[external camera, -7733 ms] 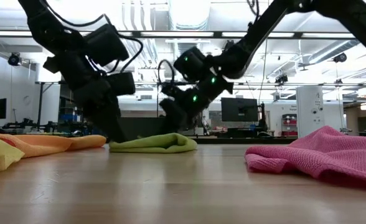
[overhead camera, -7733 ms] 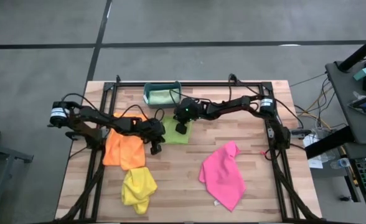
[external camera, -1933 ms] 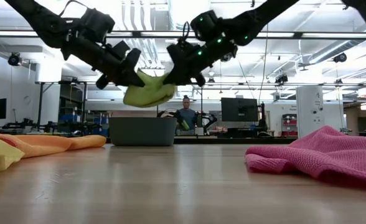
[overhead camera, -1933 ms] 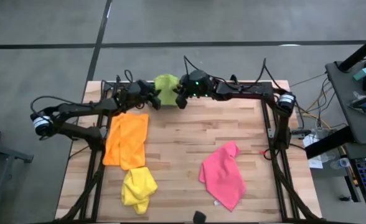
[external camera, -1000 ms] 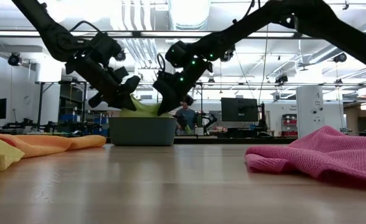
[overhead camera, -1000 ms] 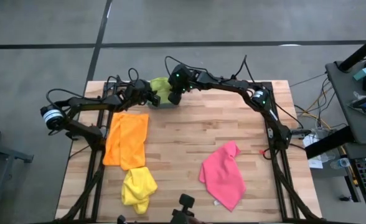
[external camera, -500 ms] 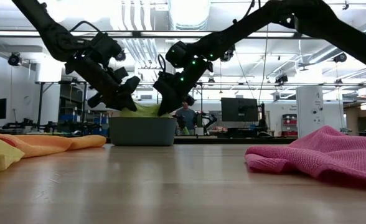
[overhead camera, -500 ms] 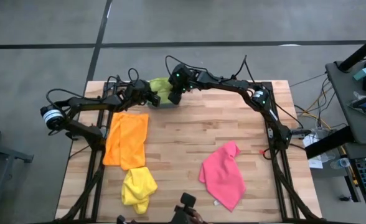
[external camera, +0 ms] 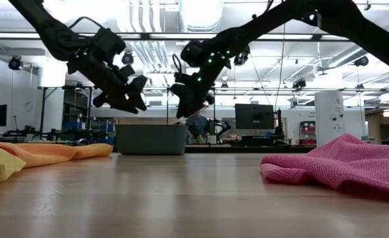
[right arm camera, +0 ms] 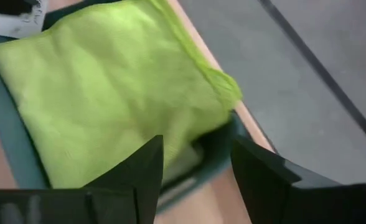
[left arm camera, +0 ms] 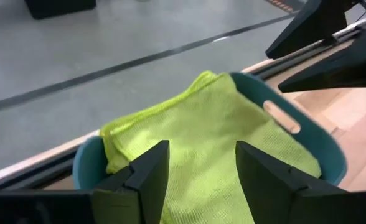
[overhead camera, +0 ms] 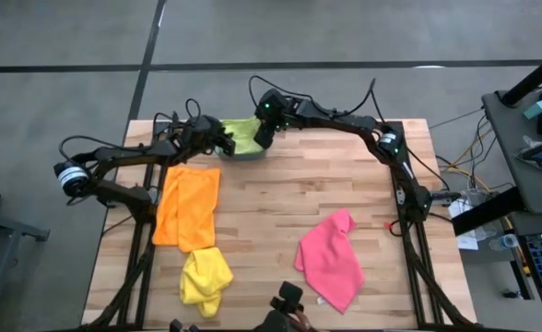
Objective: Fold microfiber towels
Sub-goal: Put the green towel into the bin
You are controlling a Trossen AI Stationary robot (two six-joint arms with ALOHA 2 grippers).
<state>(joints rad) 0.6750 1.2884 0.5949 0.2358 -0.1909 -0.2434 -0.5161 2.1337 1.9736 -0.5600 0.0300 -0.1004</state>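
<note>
The lime green towel (overhead camera: 241, 132) lies folded in the teal bin (overhead camera: 249, 153) at the table's far edge, one corner draped over the bin's far rim (right arm camera: 223, 87). My left gripper (overhead camera: 223, 143) hovers open just left of the bin, above the towel (left arm camera: 201, 124). My right gripper (overhead camera: 261, 139) hovers open over the bin's right end, above the towel (right arm camera: 102, 81). In the low view both grippers (external camera: 133, 100) (external camera: 183, 110) hang clear above the bin (external camera: 151, 139).
An orange towel (overhead camera: 188, 207) lies flat on the table's left side, with a crumpled yellow towel (overhead camera: 205, 277) nearer the front. A pink towel (overhead camera: 331, 258) lies crumpled at the right front. Bare wood stretches across the table's middle. A dark object (overhead camera: 288, 300) sits at the near edge.
Both grippers have opened and let go of the lime green towel, which has sunk below the bin's rim in the low view. Both grippers have risen a little above the bin.
</note>
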